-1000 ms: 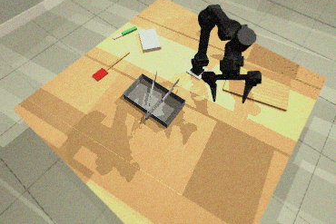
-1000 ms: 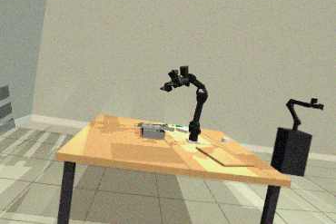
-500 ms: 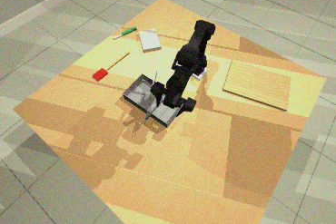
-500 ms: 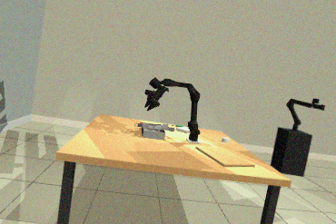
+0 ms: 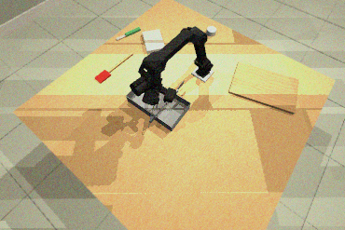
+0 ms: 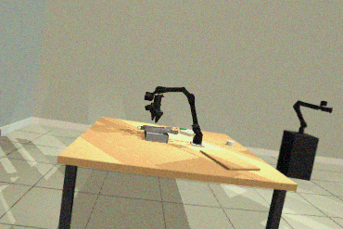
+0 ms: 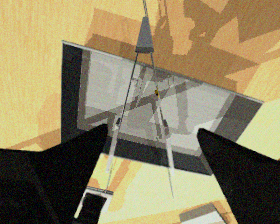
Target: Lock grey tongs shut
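Observation:
The grey tongs (image 5: pixel 152 119) (image 7: pixel 145 40) lie open across the roasting tin (image 5: pixel 181 121) (image 6: pixel 157 137) (image 7: pixel 186 163). In the wrist view their hinge is at the top, beyond the tin's far rim, and the two arms spread toward the bottom, past the near rim. My gripper (image 5: pixel 160 99) (image 6: pixel 156 120) (image 7: pixel 152 130) is open and empty, pointing down above the tin. In the wrist view both tongs arms run between my fingertips, with a gap on each side. The wooden board (image 5: pixel 266 85) (image 6: pixel 234 162) lies flat at the right, with nothing on it.
A red-headed spatula (image 5: pixel 103 76), a green-handled tool (image 5: pixel 132 32) and a pale block (image 5: pixel 153 40) lie on the left and back of the table. A white cylinder (image 5: pixel 211 31) stands at the back. My arm's base (image 5: pixel 202 74) stands between tin and board.

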You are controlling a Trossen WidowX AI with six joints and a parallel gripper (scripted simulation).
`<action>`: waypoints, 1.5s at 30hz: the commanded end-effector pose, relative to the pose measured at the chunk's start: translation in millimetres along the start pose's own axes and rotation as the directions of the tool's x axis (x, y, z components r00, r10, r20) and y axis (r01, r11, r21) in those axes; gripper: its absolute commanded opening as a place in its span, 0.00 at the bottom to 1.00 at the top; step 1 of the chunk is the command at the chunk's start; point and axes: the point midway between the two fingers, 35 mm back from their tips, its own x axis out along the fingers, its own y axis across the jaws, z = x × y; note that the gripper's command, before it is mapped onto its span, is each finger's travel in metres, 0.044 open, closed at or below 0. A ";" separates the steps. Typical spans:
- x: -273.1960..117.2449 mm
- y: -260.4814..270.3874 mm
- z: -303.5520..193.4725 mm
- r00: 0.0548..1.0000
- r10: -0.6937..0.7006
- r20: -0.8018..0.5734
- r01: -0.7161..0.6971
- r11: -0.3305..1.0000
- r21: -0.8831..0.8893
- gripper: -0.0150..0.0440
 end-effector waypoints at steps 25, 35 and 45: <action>24.2 8.8 -1.9 1.000 0.009 -0.002 -0.009 1.000 -0.014 1.00; 40.5 8.6 -1.2 1.000 0.009 -0.002 -0.009 1.000 -0.014 1.00; 56.8 8.6 -1.4 1.000 0.009 -0.002 -0.009 1.000 -0.014 1.00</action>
